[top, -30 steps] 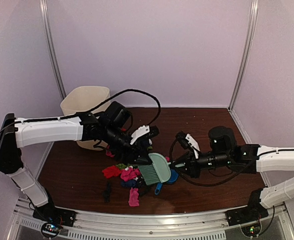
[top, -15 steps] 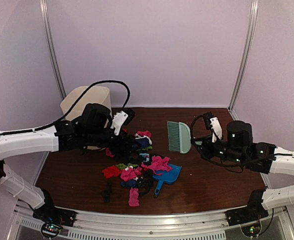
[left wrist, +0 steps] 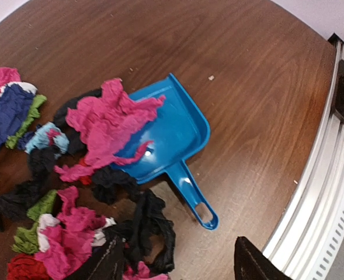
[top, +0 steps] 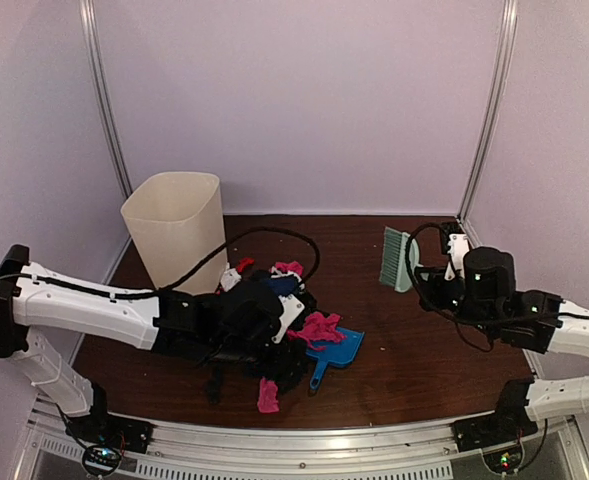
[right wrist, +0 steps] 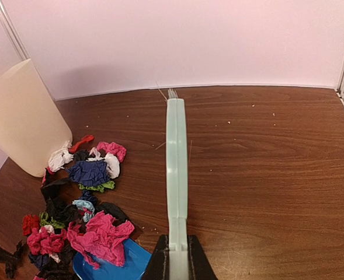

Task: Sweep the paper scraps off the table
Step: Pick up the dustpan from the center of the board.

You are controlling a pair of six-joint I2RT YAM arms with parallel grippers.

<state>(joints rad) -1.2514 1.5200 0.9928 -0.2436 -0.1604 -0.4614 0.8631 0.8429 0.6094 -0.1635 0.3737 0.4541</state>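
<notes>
One blue dustpan (left wrist: 173,133), one pale green brush (right wrist: 176,157), one cream bin (top: 174,225), two robot arms (top: 94,305), well over dozen paper scraps (left wrist: 101,125).

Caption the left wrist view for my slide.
Blue dustpan on the table, pink scrap draped over its mouth.

Robotics lab test cell: plain pale lilac panel walls (top: 294,100) and slim silver metal corner posts (top: 102,100) enclose a dark reddish-brown wood-grain table (top: 414,370), with two white-and-black robot arms (top: 84,305) bolted at its ribbed silver front rail (top: 304,440).
</notes>
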